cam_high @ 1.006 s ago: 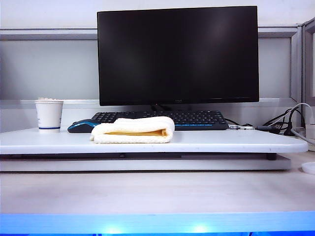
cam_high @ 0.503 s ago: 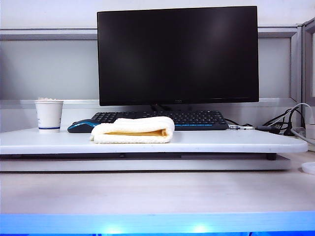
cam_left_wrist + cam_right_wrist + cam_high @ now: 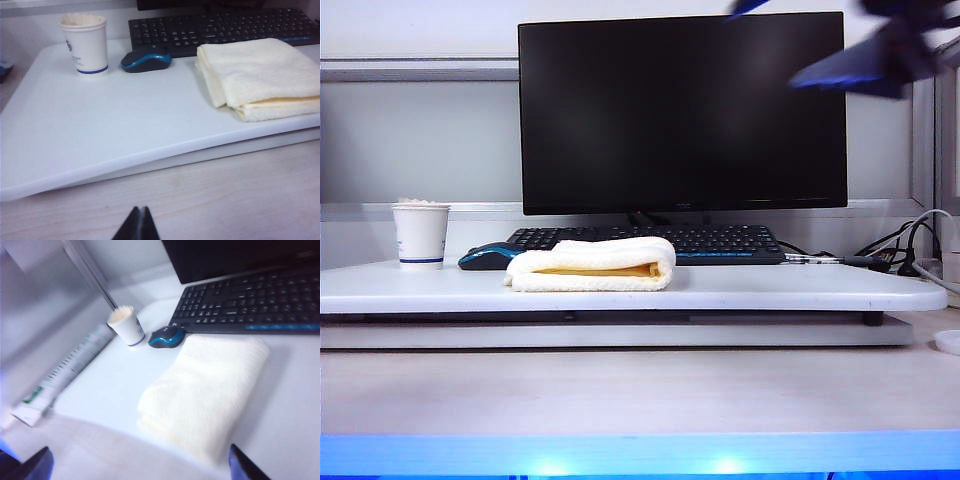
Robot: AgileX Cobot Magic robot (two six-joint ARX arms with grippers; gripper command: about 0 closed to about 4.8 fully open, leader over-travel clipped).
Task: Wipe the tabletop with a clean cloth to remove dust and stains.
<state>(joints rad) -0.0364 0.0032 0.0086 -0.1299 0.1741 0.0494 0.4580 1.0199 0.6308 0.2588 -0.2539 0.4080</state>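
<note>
Fingers of the right gripper [image 3: 137, 465] were spread wide, two dark tips at the frame corners of the right wrist view with nothing between them, high above the cloth [image 3: 202, 390] and not touching it. Left gripper [image 3: 138, 227] showed only as two dark tips pressed together, clenched on nothing, low over the wood-grain desk [image 3: 225, 195] in front of the tabletop [image 3: 100, 135]. Cloth lay folded on the glossy white tabletop, near its front edge, just in front of the keyboard [image 3: 650, 240] and beside the mouse [image 3: 488, 257], pale yellow layers showing at the fold. Paper cup [image 3: 420, 234] stood upright toward the tabletop's left end, apart from the mouse. Dark monitor [image 3: 682, 110] stood behind the keyboard, grey partition wall [image 3: 420, 140] behind that. Tabletop sat raised above the paler desk, dark gap under its front edge. Cables [image 3: 905, 255] bunched at the right end of the tabletop. Blue glow ran along the bottom of the exterior view. Right arm [image 3: 865, 55] in the exterior view was a dark blur at top right, cut off by the frame, shape hard to make out; gripper itself not separable there. Left arm not seen in the exterior view. Monitor stand mostly hidden behind keyboard and cloth. White object at far right edge of the desk cut off, unidentifiable. Right wrist view blurred; a pale striped object [image 3: 62, 380] along the left partition could not be identified.
</note>
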